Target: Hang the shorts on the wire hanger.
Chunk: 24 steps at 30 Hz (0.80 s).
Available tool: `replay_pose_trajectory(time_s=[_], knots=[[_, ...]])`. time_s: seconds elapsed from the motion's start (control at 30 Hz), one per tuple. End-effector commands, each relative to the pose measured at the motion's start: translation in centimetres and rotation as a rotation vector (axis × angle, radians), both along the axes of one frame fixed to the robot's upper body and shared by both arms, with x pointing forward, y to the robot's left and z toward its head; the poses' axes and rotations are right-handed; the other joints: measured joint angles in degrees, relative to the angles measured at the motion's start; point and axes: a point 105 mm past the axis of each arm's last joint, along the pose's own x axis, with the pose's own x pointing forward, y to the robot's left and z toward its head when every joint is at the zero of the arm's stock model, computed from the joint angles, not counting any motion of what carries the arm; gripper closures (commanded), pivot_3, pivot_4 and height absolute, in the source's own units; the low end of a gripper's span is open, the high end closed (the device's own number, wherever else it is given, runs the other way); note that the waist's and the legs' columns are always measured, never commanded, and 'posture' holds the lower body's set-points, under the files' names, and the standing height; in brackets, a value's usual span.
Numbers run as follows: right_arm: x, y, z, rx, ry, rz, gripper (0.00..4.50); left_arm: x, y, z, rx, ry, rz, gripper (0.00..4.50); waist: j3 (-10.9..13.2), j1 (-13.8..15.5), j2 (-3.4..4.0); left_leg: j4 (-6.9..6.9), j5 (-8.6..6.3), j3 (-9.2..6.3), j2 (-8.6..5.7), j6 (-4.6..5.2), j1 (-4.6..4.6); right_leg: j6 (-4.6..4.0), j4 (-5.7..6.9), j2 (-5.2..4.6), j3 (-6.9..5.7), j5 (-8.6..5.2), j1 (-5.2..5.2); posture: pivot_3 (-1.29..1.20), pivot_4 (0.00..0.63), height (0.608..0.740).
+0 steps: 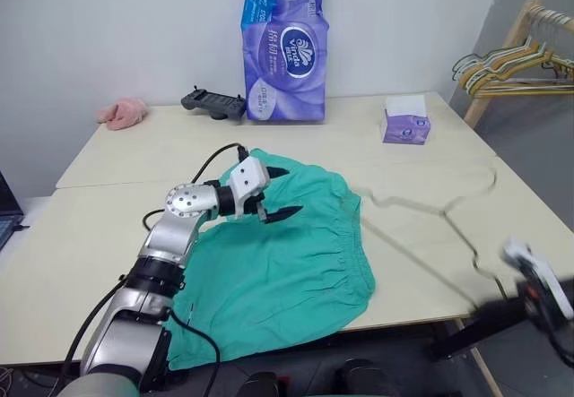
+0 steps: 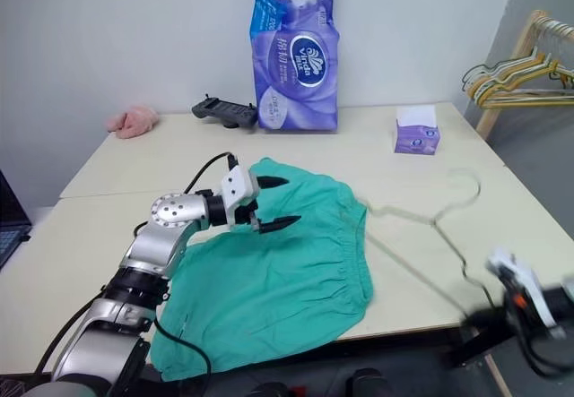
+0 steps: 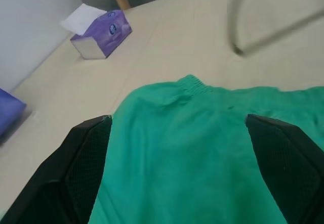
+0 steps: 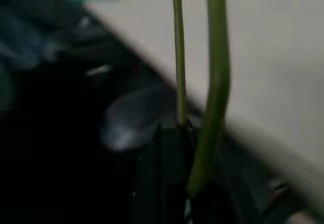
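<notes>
Left eye view, inventory w/ risks, hands outward:

- Left gripper (image 1: 280,193): jaws spread wide, empty, hovering just over the shorts (image 1: 287,263) near the far waistband corner. Nothing pinched.
- Right gripper (image 1: 538,285): off the table's (image 1: 108,236) near right corner, low, blurred. Right wrist view shows the fingers clamped on a thin wire rod, so it is pinching the wire hanger (image 1: 439,209) at its near end.
- Shorts: teal, flat on table, near leg draped over front edge.
- Wire hanger: held in the air above the table beside the shorts' waistband, hook end toward the far right.
- Background: tissue box (image 1: 405,119), toilet-roll pack (image 1: 285,47), pink cloth (image 1: 123,112), controller (image 1: 213,103).

Risks (judgement):
- Thin wire may twist or slip in the narrow pinch.
- Overhanging leg's weight could drag the shorts off the edge if lifted at 1 corner.
- Wide jaws may bunch 2 fabric layers, blocking hanger threading.
</notes>
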Motion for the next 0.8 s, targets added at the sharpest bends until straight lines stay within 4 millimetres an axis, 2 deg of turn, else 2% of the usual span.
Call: replay_pose_trajectory(time_s=[0.03, 0.17, 0.23, 0.43, 0.67, 0.8], knots=[[-0.5, 1.0, 2.2, 0.141, 0.043, -0.004, 4.5, -1.0, -1.1, 1.3, -0.027, -0.024, -0.059, 0.02, 0.28, -0.33, -0.23, 0.03, 0.0, 0.12, 0.02, 0.0, 0.07, 0.0, 0.03, 0.01, 0.11, 0.0, 0.01, -0.14, 0.086, 0.74], [-2.2, 0.8, 1.3, 0.143, 0.161, -0.065, 4.5, -2.3, -0.8, 0.8, -0.025, 0.009, -0.072, 0.02, 0.59, -0.12, -0.23, 0.01, 0.0, 0.19, 0.02, 0.0, 0.11, 0.3, -0.02, 0.02, 0.18, -0.15, 0.05, -0.12, 0.106, 0.74], [-2.4, 0.7, 0.8, 0.144, 0.188, -0.092, 4.5, -3.1, -0.8, 0.2, -0.013, 0.022, -0.078, 0.02, 0.75, 0.07, -0.16, 0.0, -0.02, 0.18, 0.03, 0.0, 0.11, 0.3, -0.01, 0.02, 0.18, -0.15, 0.04, -0.11, 0.111, 0.74], [-2.3, 0.9, 0.2, 0.139, 0.236, -0.113, 4.5, -3.7, -0.8, 0.1, -0.019, 0.036, -0.065, 0.02, 1.38, 1.07, -0.28, 0.02, -0.03, 0.2, 0.03, 0.0, 0.11, 0.33, -0.01, 0.02, 0.2, -0.15, 0.03, -0.09, 0.108, 0.74], [-0.5, 1.0, -1.3, 0.127, 0.201, -0.168, 4.5, -4.5, -0.8, 0.1, -0.019, 0.041, -0.063, 0.02, 1.47, 1.92, -0.35, 0.02, -0.03, 0.22, 0.03, 0.0, 0.11, 0.34, -0.03, 0.01, 0.22, -0.14, 0.03, -0.06, 0.096, 0.74], [-0.5, 0.8, -1.4, 0.122, 0.205, -0.158, 4.5, -4.9, -0.7, 0.1, -0.021, 0.048, -0.061, 0.02, 1.51, 2.18, -0.25, 0.03, -0.03, 0.22, 0.02, 0.0, 0.09, 0.34, -0.03, 0.0, 0.22, -0.14, 0.02, -0.05, 0.092, 0.74]])
